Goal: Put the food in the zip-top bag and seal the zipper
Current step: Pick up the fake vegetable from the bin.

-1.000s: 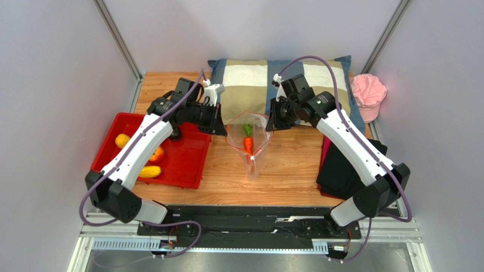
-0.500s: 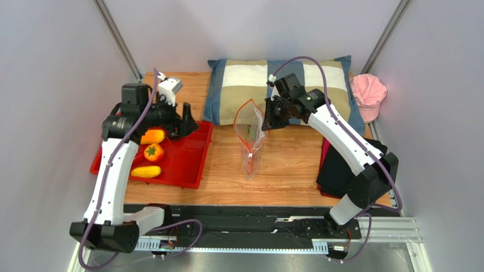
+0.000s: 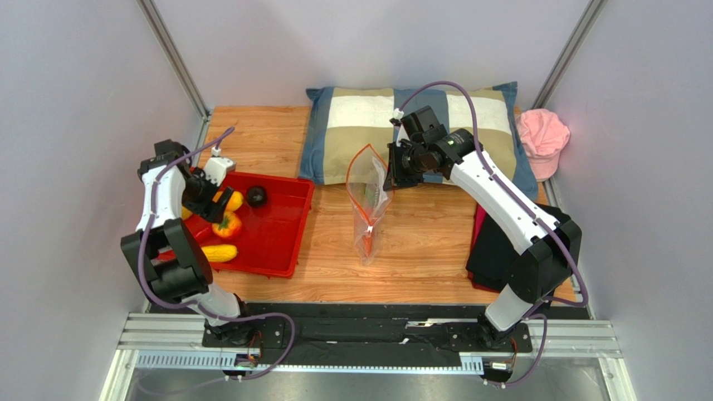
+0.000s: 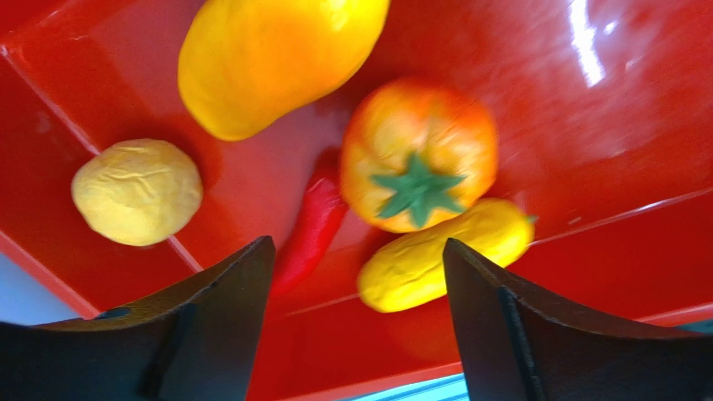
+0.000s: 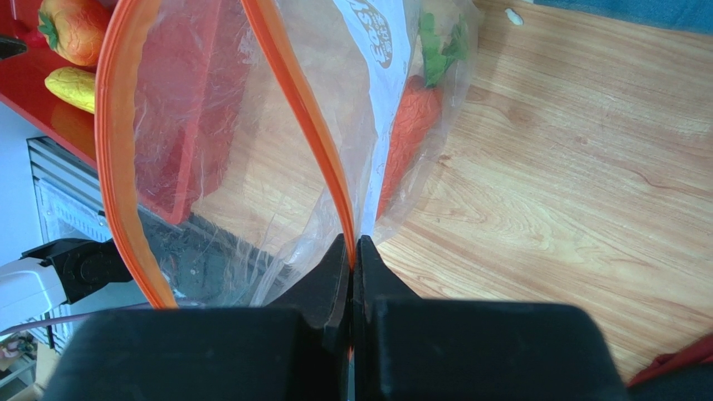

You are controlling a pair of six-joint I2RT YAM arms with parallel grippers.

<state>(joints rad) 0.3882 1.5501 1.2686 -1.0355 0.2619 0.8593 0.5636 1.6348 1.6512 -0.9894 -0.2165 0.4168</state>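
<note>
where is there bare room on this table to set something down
Bare wooden table shows between the red plastic tray and the clear zip-top bag, between that bag and the black cloth, and behind the tray beside the checked pillow. The tray's left half is crowded with toy produce.

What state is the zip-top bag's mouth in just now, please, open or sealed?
Open: the zip-top bag shows its zipper halves curving apart in the right wrist view; the right claw pinches one, and a carrot lies inside.
</note>
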